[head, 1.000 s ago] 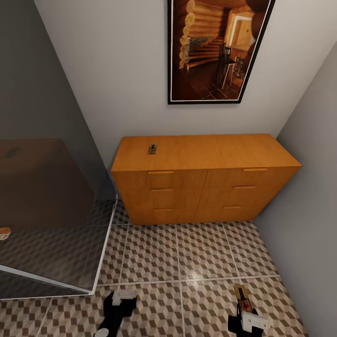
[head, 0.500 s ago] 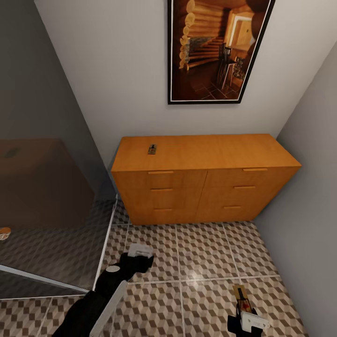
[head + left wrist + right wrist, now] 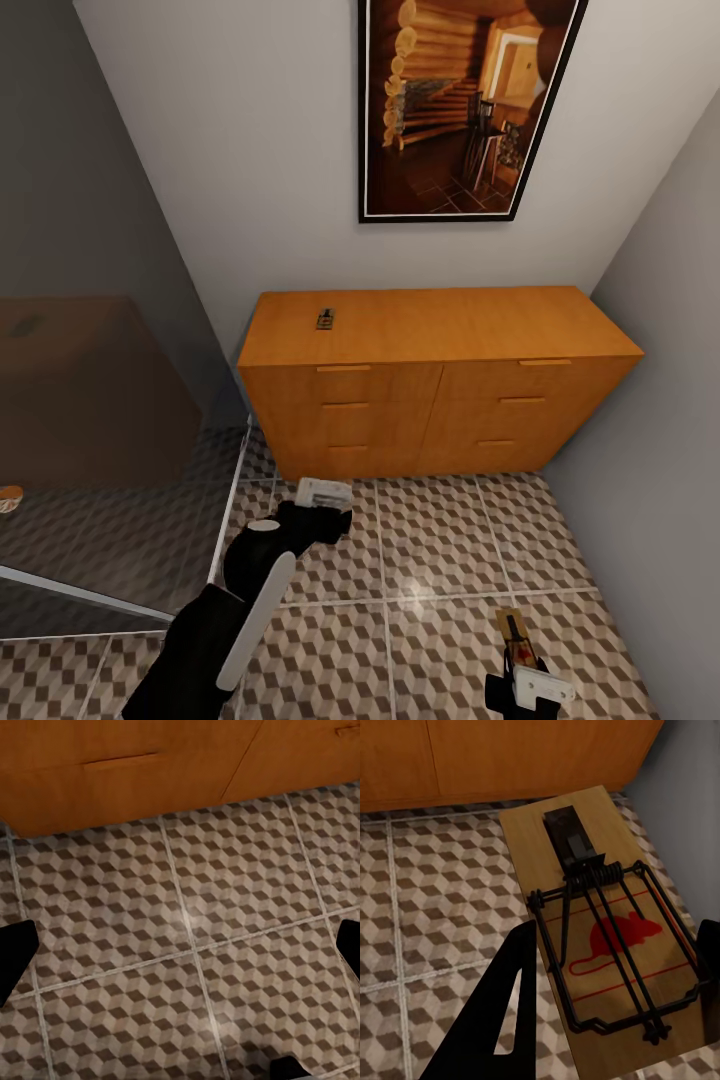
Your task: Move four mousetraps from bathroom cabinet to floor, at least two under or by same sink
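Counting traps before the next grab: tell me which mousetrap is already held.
The mousetrap printed with a red mouse, clamped between the right gripper's fingers above the floor. The other trap lies untouched on the cabinet top.

I'm facing the cabinet (image 3: 430, 380), drawers all closed, with one mousetrap (image 3: 325, 319) lying on its top toward the left end. My left claw (image 3: 322, 498) is stretched out low over the bathroom floor (image 3: 440, 540), just in front of the cabinet's base. My right claw (image 3: 527, 678) sits low at the near edge, gripping a second mousetrap (image 3: 516, 635). A framed picture (image 3: 465, 105) hangs above, and a glass shower panel (image 3: 100, 400) stands to my left.
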Tool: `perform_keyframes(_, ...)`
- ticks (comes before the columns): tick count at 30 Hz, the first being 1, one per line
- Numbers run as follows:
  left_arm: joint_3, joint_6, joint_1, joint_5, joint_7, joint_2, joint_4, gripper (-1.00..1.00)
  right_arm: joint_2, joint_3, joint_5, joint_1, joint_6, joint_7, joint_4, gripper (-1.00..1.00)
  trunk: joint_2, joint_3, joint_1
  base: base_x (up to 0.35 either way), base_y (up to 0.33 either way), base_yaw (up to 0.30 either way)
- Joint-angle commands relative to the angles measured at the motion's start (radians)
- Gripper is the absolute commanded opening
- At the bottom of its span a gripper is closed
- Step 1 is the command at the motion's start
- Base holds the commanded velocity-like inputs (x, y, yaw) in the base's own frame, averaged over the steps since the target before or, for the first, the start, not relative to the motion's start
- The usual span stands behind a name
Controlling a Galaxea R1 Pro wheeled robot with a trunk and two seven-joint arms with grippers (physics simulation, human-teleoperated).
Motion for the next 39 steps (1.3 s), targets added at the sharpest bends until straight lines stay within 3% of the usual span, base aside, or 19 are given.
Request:
perform_keyframes(1, -0.001, 0.01, -0.011, 0.009, 0.015, -0.004, -0.002, 1.0, 0.0, 0.009, -0.008, -0.001, -0.003, -0.003, 0.001, -1.0, -0.002, -0.002, 0.0, 0.0, 0.0, 0.0)
perform_keyframes(5, 0.003, 0.079, -0.084, 0.006, 0.029, -0.015, -0.007, 1.0, 0.0, 0.009, -0.008, -0.001, -0.003, -0.003, 0.001, -1.0, -0.002, -0.002, 0.0, 0.0, 0.0, 0.0)
perform_keyframes(12, 0.015, 0.106, -0.206, 0.006, 0.033, -0.018, -0.008, 1.0, 0.0, 0.01, -0.008, -0.001, -0.003, -0.002, 0.001, -1.0, -0.002, -0.002, 0.0, 0.0, 0.0, 0.0)
perform_keyframes(18, 0.085, 0.114, -0.345, 0.009, 0.034, -0.018, 0.004, 1.0, 0.0, 0.01, -0.008, -0.001, -0.001, -0.002, 0.002, -1.0, -0.002, -0.002, 0.0, 0.0, 0.0, 0.0)
perform_keyframes(23, 0.118, 0.115, -0.506, 0.01, 0.034, -0.017, 0.095, 1.0, 0.0, 0.01, -0.008, -0.001, 0.001, -0.001, 0.002, -1.0, -0.002, -0.002, 0.0, 0.0, 0.0, 0.0)
perform_keyframes(25, 0.153, 0.115, -0.559, 0.01, 0.034, -0.015, 0.135, 1.0, 0.0, 0.01, -0.008, -0.001, 0.002, 0.004, 0.003, -1.0, -0.002, -0.002, 0.0, 0.0, 0.0, 0.0)
perform_keyframes(29, 0.181, 0.118, -0.593, 0.008, 0.034, -0.01, 0.158, 1.0, 0.0, 0.01, -0.008, -0.001, 0.002, 0.019, 0.003, -1.0, -0.002, -0.002, 0.0, 0.0, 0.0, 0.0)
perform_keyframes(34, 0.18, 0.125, -0.598, 0.008, 0.033, 0.007, 0.141, 1.0, 0.0, 0.01, -0.007, -0.001, 0.002, 0.024, 0.003, -1.0, -0.002, -0.002, 0.0, 0.0, 0.0, 0.0)
perform_keyframes(39, 0.165, 0.127, -0.599, 0.009, 0.032, 0.055, 0.085, 1.0, 0.001, 0.01, -0.007, -0.001, 0.002, 0.024, 0.004, -1.0, -0.002, -0.002, 0.0, 0.0, 0.0, 0.0)
